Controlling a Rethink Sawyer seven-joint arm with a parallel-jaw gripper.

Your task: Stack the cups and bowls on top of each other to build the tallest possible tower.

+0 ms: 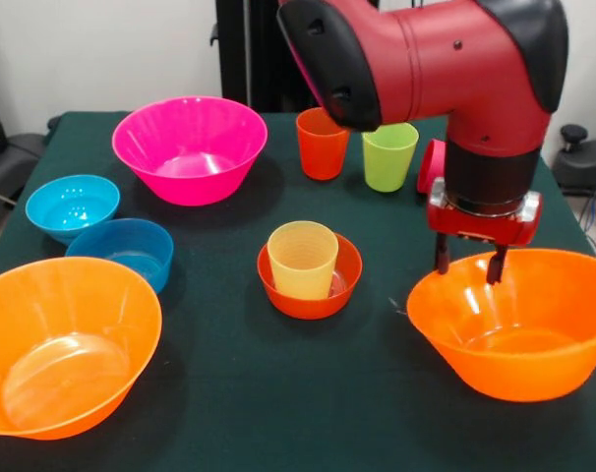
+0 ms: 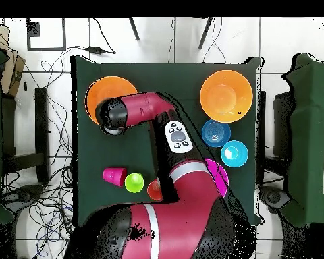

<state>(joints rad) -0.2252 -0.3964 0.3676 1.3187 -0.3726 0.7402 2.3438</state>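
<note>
Gripper (image 1: 469,265) poised at far rim of large orange bowl (image 1: 519,339), jaws apart straddling rim, apparently to lift for stacking.

dark green table (image 1: 229,393); perhaps tiled floor (image 2: 161,40)

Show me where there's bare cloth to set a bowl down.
The largest bare patch of table lies along the near edge in the front view, between the two large orange bowls, in front of the red-orange bowl holding the yellow cup. The side with the blue bowls is crowded; the gripper occupies the other.
</note>
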